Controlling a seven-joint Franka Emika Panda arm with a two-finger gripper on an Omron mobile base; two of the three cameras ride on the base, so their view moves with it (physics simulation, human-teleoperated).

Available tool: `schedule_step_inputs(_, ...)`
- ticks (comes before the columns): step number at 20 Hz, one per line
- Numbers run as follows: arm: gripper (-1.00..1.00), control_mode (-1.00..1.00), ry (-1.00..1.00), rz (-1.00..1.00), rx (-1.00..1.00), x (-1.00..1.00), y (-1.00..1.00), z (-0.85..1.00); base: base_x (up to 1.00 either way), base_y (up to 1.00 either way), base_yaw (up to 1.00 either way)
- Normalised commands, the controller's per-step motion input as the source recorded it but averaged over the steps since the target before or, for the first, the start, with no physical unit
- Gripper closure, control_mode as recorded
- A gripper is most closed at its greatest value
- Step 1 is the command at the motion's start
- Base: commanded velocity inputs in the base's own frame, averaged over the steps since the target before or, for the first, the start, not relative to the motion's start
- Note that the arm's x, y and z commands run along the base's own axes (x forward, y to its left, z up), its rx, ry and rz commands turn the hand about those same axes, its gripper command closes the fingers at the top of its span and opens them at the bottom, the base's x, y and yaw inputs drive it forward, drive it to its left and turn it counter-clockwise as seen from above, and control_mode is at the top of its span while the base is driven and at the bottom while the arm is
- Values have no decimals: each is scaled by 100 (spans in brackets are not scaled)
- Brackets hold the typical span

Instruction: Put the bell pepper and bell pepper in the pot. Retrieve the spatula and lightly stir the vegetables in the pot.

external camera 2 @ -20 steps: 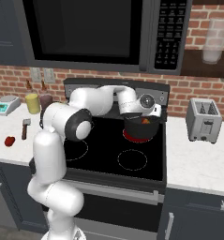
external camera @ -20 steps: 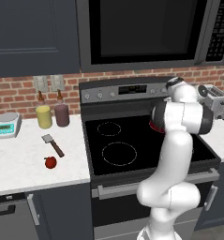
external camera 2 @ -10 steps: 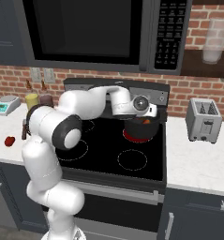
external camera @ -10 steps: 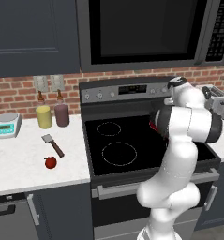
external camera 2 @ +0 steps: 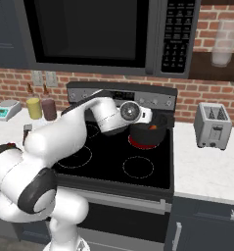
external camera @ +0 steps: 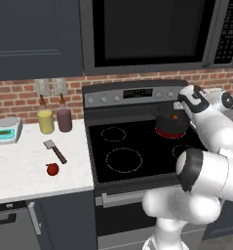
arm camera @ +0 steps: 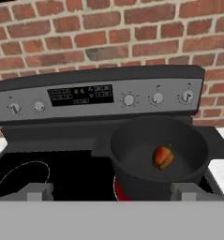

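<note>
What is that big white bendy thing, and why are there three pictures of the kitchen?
It is a robot arm. Two cameras ride behind it, left and right; the third sits on its hand. Its pincer is open and holds nothing. On the stove stands a small round dark pot on a glowing red burner, with an orange-red bell pepper inside. On the white counter lie a bright red bell pepper and a spatula with a grey blade and brown handle, beside a silver toaster farther right.

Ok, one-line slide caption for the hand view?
Open gripper looks down into the pot, one orange-red bell pepper inside.
</note>
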Motion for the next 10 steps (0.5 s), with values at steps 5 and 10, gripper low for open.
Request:
schedule_step_inputs(5, -100, -100, 15, 0, 0, -87, 94, 67, 0, 0, 0)
schedule_step_inputs(10, -100, -100, 22, 0, 0, -65, 99, 49, 0, 0, 0)
